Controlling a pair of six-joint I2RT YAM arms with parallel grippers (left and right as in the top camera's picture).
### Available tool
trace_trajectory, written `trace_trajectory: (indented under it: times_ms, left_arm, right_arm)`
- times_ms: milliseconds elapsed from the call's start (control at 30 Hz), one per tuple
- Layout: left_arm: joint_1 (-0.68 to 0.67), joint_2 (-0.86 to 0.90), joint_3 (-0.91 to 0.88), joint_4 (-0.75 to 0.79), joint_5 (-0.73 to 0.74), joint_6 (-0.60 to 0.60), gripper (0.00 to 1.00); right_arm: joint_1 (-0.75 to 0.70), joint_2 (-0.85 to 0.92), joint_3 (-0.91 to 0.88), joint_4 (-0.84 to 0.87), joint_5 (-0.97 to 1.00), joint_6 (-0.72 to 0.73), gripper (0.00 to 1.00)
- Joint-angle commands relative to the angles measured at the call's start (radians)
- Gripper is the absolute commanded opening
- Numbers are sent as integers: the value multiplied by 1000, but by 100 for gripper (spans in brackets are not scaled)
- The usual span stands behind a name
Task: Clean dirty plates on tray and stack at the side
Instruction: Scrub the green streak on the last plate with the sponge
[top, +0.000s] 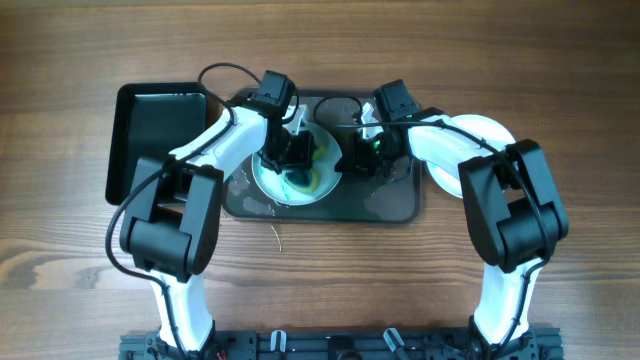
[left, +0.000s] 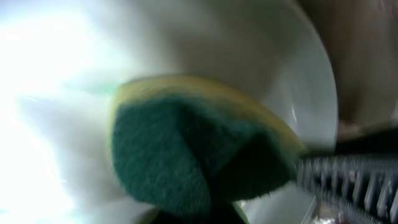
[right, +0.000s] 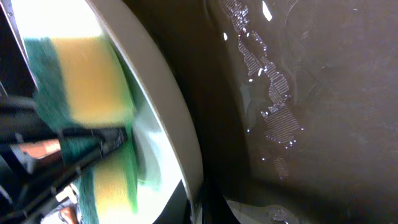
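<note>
A white plate (top: 300, 180) with a teal-green streak is held tilted over the dark grey tray (top: 390, 205). My right gripper (top: 350, 158) is shut on the plate's right rim (right: 163, 106), with its jaws at the bottom edge of the right wrist view (right: 196, 208). My left gripper (top: 292, 152) is shut on a yellow and green sponge (left: 193, 149) pressed against the plate's face (left: 292, 68). The sponge also shows in the right wrist view (right: 87, 74). Another white plate (top: 482, 135) lies on the table right of the tray, partly hidden under my right arm.
A smaller, deeper black tub (top: 150, 130) stands left of the tray. The tray's surface is wet, with water patches (right: 273, 99). The wooden table (top: 60, 250) lies all around.
</note>
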Motion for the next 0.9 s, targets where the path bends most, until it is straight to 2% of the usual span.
trace_trajectory:
  times_ms: [0,67,133,200,267,333,533,633,700,867]
  left_arm:
    - [-4,53,-23,19,-513,-299,4]
    - [-5,53,-23,-4,-710,-430,4]
    - [-5,53,-23,-29,-806,-510,4]
    - [-5,53,-23,-64,-835,-562,4]
    - [-6,53,-23,-92,-793,-554,4]
    - [-8,53,-23,-122,-672,-470,4]
    - [-13,53,-24,-197,-92,0,4]
    - [-13,53,-23,-210,119,170,4]
    - [-12,53,-23,-200,201,233,4]
    - [-11,53,-23,-98,200,227,4]
  right_arm:
    - [-4,23,-26,-3,5,-8,4]
    - [-4,23,-26,-3,5,-8,4]
    - [-4,23,-26,-3,5,-8,4]
    - [-4,23,-26,-3,5,-8,4]
    - [-4,23,-26,-2,5,-8,4]
    - [-4,23,-26,-2,5,-8,4]
    - [-4,23,-26,2,5,-8,4]
    - [-4,23,-26,1,5,-8,4]
    - [-4,23,-26,1,5,-8,4]
    - [-4,23,-26,1,5,-8,4]
